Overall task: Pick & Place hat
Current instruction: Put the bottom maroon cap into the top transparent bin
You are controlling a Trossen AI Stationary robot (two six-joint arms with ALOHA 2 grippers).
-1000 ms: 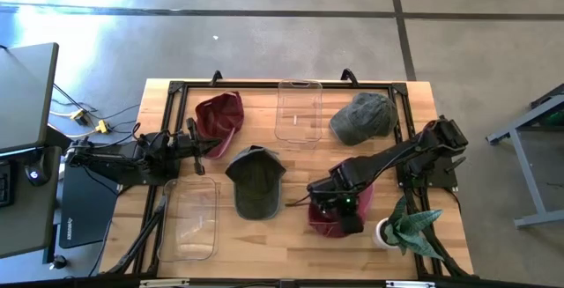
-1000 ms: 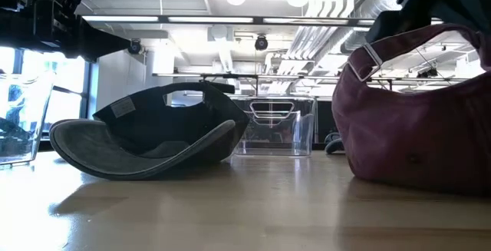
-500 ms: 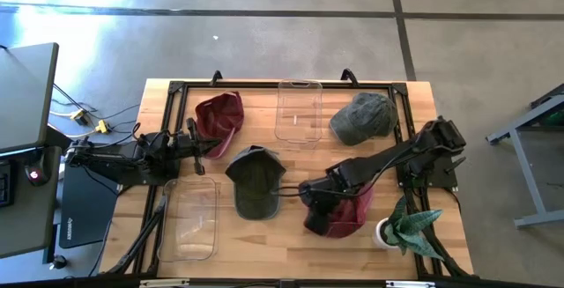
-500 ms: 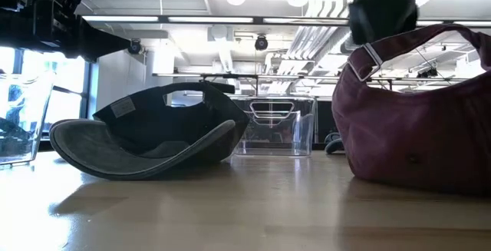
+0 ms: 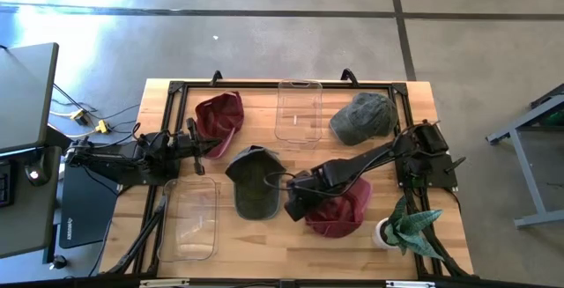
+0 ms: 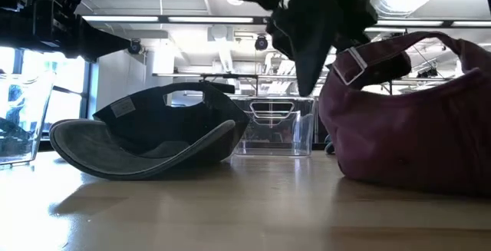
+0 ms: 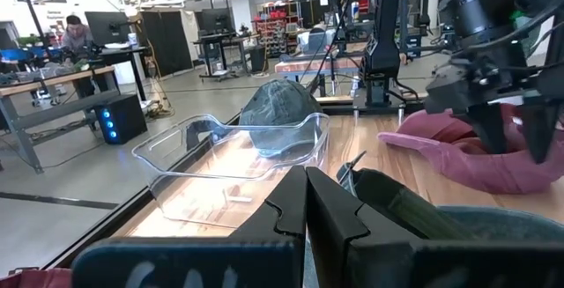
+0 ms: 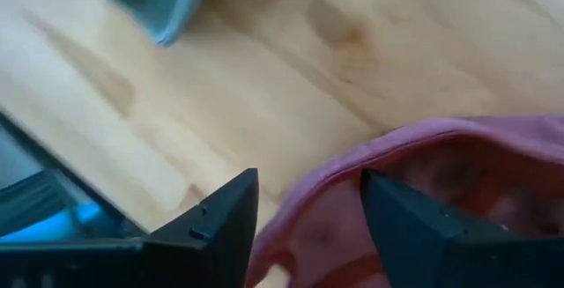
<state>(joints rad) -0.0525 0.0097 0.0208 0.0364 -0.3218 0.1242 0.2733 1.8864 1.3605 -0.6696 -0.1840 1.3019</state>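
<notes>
A maroon hat [image 5: 345, 215] lies opening-up on the table at the near right; it also shows in the low view [image 6: 414, 136]. My right gripper [image 5: 295, 203] slants down at the hat's left rim. It is open, with the rim [image 8: 352, 169] running between its two fingers. A dark green hat [image 5: 256, 187] rests upside down on its crown just left of it. My left gripper [image 7: 306, 207] is shut and held level at the table's left side, with nothing in it. My right gripper stands with one finger [image 8: 220, 222] outside the maroon hat's left rim and the other finger [image 8: 414, 226] over its inside, coming from above and slanting. I cannot tell whether either finger touches the cloth.
A second maroon hat [image 5: 220, 116] lies at the far left and a grey-green hat [image 5: 363, 116] at the far right. One clear bin [image 5: 298, 112] stands at the far middle, another [image 5: 189, 219] at the near left. A potted plant [image 5: 407, 226] stands at the near right corner.
My right gripper has gone from over the maroon hat toward the table's left edge and down, rolling as it went. It now stands at the hat's left rim. The maroon hat has shifted a little leftward and its rim has changed shape.
</notes>
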